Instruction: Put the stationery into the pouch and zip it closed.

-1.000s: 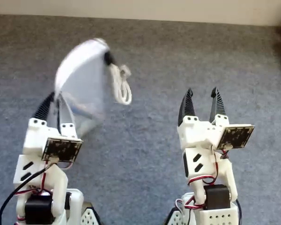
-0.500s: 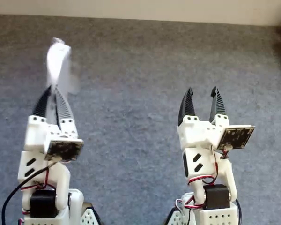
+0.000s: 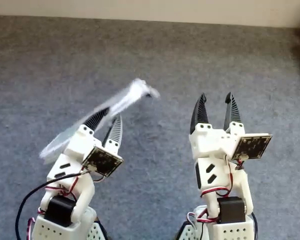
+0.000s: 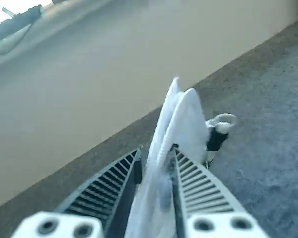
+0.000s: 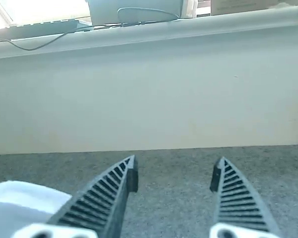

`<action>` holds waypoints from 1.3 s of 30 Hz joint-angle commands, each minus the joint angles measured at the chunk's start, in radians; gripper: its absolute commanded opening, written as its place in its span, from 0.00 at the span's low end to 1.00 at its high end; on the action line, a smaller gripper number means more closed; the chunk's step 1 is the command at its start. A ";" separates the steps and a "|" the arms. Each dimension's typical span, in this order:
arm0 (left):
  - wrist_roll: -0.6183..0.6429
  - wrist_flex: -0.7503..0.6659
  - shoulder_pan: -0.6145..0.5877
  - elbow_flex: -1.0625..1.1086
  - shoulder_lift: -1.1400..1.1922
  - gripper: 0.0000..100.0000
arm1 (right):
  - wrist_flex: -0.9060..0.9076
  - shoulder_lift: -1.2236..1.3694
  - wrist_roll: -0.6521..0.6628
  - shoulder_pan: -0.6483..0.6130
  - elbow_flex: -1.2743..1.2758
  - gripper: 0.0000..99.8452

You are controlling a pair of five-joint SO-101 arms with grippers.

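The right gripper is held upright over the grey worktop, and its black fingers are spread apart with nothing between them. The left gripper is seen on the left side of the right gripper, well apart from it, and is tilted so that its tips lean towards the right gripper.

A white, partly see-through pouch is loose between the left gripper's fingers, which are opening. The pouch is lifted off the worktop and is seen edge-on as a long, blurred strip. One end reaches out past the fingertips towards the right gripper without touching it, and the other end trails back on the side away from the right gripper.

In the left wrist view the pouch stands up between the ribbed fingers. A black zip pull with a white loop hangs at the pouch's far edge. In the right wrist view a corner of the pouch is seen beside the right gripper. A pale wall rises beyond the right gripper.

Whether the zip is closed, and what lies inside the pouch, cannot be told because of the blur.
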 commanded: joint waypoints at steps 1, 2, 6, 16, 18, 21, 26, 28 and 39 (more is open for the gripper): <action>0.000 0.049 0.013 -0.012 -0.013 0.11 | -0.035 -0.013 -0.008 -0.002 -0.008 0.23; 0.000 0.064 0.027 -0.015 -0.013 0.11 | -0.035 -0.013 -0.008 -0.002 -0.008 0.23; 0.000 0.124 0.087 -0.036 -0.016 0.11 | -0.035 -0.013 -0.006 -0.002 -0.008 0.23; 0.178 0.370 0.145 -0.268 -0.018 0.11 | -0.036 -0.013 -0.006 -0.002 -0.008 0.23; 0.210 0.408 0.145 -0.311 -0.018 0.11 | -0.036 -0.013 -0.006 -0.002 -0.008 0.23; 0.253 0.468 0.150 -0.384 -0.018 0.11 | -0.036 -0.013 -0.006 -0.002 -0.008 0.23; 0.311 0.542 0.151 -0.489 -0.018 0.11 | -0.036 -0.013 -0.006 -0.002 -0.008 0.23; 0.313 0.549 0.145 -0.501 -0.018 0.11 | -0.036 -0.013 -0.006 -0.002 -0.008 0.23; 0.348 0.549 0.035 -0.417 -0.016 0.24 | -0.036 -0.012 -0.006 -0.039 -0.008 0.23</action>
